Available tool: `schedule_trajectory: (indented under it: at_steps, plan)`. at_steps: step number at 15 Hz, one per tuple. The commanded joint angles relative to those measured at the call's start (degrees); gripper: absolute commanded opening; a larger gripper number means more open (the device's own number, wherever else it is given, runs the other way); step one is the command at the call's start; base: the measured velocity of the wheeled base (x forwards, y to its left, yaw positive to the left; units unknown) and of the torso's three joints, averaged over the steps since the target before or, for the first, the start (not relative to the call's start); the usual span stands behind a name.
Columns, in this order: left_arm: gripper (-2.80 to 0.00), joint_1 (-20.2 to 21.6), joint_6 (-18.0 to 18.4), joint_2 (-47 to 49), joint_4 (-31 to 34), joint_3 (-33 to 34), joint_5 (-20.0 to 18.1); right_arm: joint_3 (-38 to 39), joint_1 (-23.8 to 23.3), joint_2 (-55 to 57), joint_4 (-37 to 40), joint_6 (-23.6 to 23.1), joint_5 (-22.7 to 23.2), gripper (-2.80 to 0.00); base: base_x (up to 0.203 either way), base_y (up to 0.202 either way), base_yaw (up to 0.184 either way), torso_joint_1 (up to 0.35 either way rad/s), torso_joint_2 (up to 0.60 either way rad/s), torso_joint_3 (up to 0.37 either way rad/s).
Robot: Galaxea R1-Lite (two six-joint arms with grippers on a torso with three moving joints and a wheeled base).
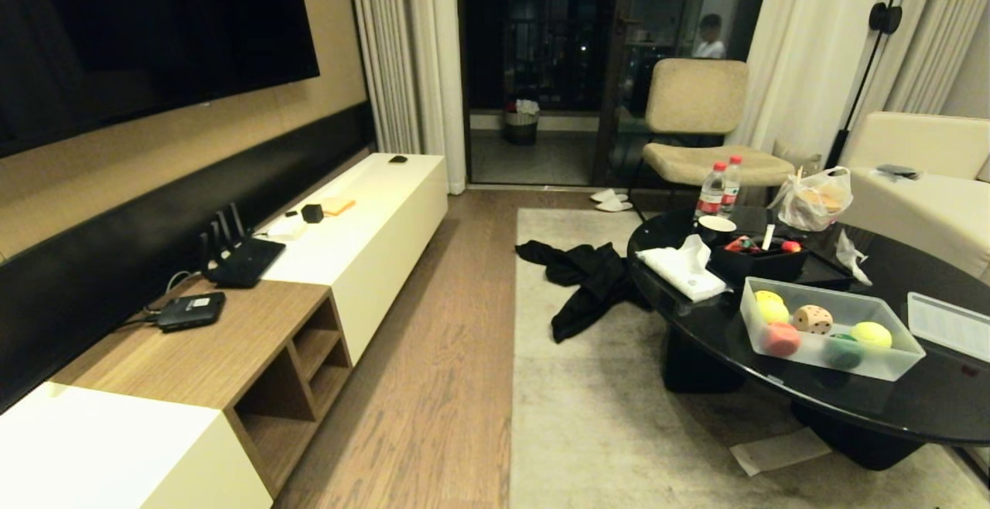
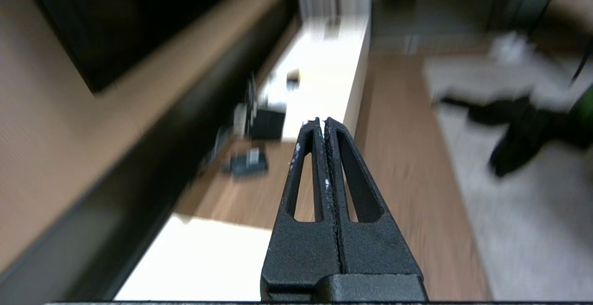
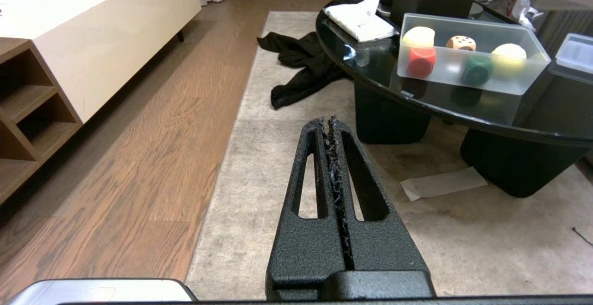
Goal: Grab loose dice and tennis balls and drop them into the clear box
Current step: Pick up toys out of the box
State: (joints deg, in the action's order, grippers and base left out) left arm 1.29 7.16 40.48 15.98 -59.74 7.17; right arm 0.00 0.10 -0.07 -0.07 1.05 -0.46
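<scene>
The left tool [image 2: 323, 122] has its two black fingers pressed flat together with nothing between them. It is raised and points out over the wooden section of the low TV cabinet [image 2: 241, 203], toward the white cabinet top and the dark screen on the wall; the surroundings in the left wrist view are smeared. Neither arm shows in the head view.

The right tool [image 3: 328, 122] is likewise closed on nothing, its fingertips meeting along a rough seam. It points level and forward over the pale rug [image 3: 259, 166], aimed toward the near edge of the round black tabletop [image 3: 370, 71]. A dark garment [image 3: 301, 66] lies crumpled on the rug just left of the tabletop, and a sheet of paper [image 3: 442, 182] lies on the rug beside the tabletop's base.

On the tabletop, toward its near edge, stands the clear box [image 1: 831, 362], open, with its ribbed lid [image 1: 950, 325] lying flat just to its right, apart from it. Inside the box sits the tan dice [image 1: 812, 318] with dark pips, near the back wall. Tennis balls [image 1: 872, 333] also lie in the box: one at the right end, one at the left end. A red piece [image 1: 782, 338] and a green piece [image 1: 844, 353] lie along the front wall. Behind the box stands a black organiser box [image 1: 762, 261], with a white cloth [image 1: 684, 269] to its left.
</scene>
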Motion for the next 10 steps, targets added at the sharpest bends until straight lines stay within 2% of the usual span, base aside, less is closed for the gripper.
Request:
schedule_trajectory:
  at_steps: [1, 2, 4, 6, 10]
  plan:
    - [-2.8, 5.0, -0.5, 20.6, 4.6, -7.4, -0.5, 0.0, 0.0, 0.1, 0.0, 0.0, 0.0, -2.8, 0.0, 0.0, 0.0, 0.0, 0.0, 0.0]
    - [-2.8, 9.8, -0.6, 25.7, 5.9, -8.5, -2.5, 0.1, 0.0, 0.1, 0.0, 0.0, 0.0, -2.8, 0.0, 0.0, 0.0, 0.0, 0.0, 0.0]
    - [-2.8, 20.5, -0.8, 33.6, 9.4, -9.8, -9.1, 0.1, 0.0, 0.1, 0.0, 0.0, 0.0, -2.8, 0.0, 0.0, 0.0, 0.0, 0.0, 0.0]
    - [-2.8, 28.9, -0.1, 39.4, 13.0, -9.6, -14.7, 0.0, 0.0, 0.1, 0.0, 0.0, 0.0, -2.8, 0.0, 0.0, 0.0, 0.0, 0.0, 0.0]
    - [-2.8, 42.8, 7.2, 47.7, 14.8, -1.5, -21.6, 0.0, 0.0, 0.1, 0.0, 0.0, 0.0, -2.8, 0.0, 0.0, 0.0, 0.0, 0.0, 0.0]
